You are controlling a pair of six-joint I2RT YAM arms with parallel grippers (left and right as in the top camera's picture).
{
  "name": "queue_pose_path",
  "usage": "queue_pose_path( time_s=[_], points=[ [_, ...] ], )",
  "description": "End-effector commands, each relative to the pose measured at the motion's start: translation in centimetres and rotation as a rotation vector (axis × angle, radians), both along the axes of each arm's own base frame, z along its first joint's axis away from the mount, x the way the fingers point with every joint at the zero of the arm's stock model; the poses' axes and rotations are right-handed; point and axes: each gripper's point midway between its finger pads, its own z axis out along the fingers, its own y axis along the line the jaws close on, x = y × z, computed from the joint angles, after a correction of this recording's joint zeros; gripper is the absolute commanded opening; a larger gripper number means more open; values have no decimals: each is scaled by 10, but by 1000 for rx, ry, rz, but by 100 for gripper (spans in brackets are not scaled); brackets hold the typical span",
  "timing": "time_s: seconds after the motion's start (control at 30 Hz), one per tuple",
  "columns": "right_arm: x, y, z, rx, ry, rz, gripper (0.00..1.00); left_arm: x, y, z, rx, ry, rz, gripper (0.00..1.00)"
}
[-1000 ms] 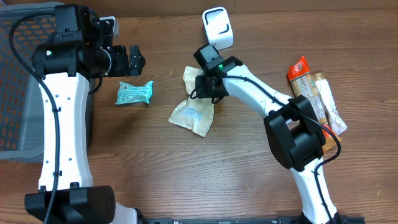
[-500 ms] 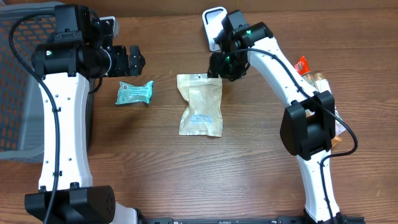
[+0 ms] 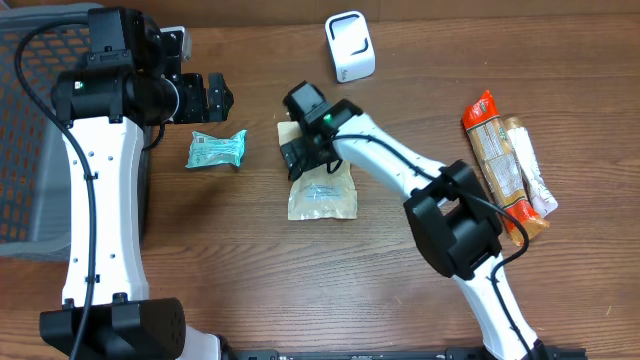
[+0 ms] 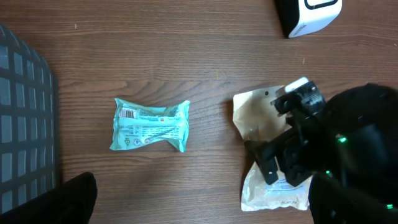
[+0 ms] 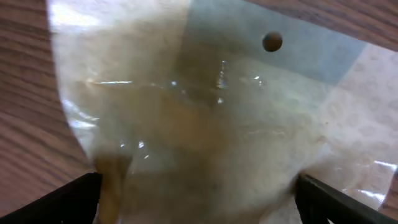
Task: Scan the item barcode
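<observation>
A beige pouch (image 3: 325, 190) lies flat on the wooden table, label side up. My right gripper (image 3: 300, 152) hovers over its top edge, jaws wide open. In the right wrist view the pouch (image 5: 205, 118) fills the frame beneath my right gripper (image 5: 199, 202), with a fingertip at each lower corner and nothing pinched. The white scanner (image 3: 350, 45) stands at the back of the table. My left gripper (image 3: 217, 95) is open above a teal packet (image 3: 217, 149). From the left wrist, the teal packet (image 4: 149, 124) lies ahead of my left gripper (image 4: 208, 208).
A dark grey basket (image 3: 25, 140) sits at the far left edge. Orange and white snack bars (image 3: 505, 165) lie at the right. The right arm's black wrist (image 4: 336, 149) covers part of the pouch (image 4: 273, 190) in the left wrist view.
The right gripper opened and let go of the pouch, which now lies flat. The right arm swung up toward the scanner, then back over the pouch's top. The left arm stayed still.
</observation>
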Motion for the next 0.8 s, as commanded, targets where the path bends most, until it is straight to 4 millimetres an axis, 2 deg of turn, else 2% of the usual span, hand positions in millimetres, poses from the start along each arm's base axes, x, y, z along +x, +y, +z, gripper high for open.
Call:
queue_pose_path(
  time_s=[0.0,0.07,0.17,0.37,0.47,0.6,0.7,0.77],
  points=[
    [6,-24,-15,-70,-15,-41,100,2,-3,6,0,-19,-3,99],
    [4,-28,-20,-75,-3,-44,93,2,-3,6,0,-19,-3,100],
    [0,-31,-27,-72,23,-44,64,2,-3,6,0,-19,-3,99],
    [-4,-25,-26,-32,52,-33,24,2,-3,6,0,-19,-3,100],
    [-7,-14,-18,50,96,-15,22,2,-3,6,0,-19,-3,100],
    [-3,4,19,247,180,11,21,2,-3,6,0,-19,-3,100],
    [1,16,70,468,244,74,17,2,-3,6,0,-19,-3,100],
    [4,18,116,657,275,159,17,2,-3,6,0,-19,-3,100]
  ],
)
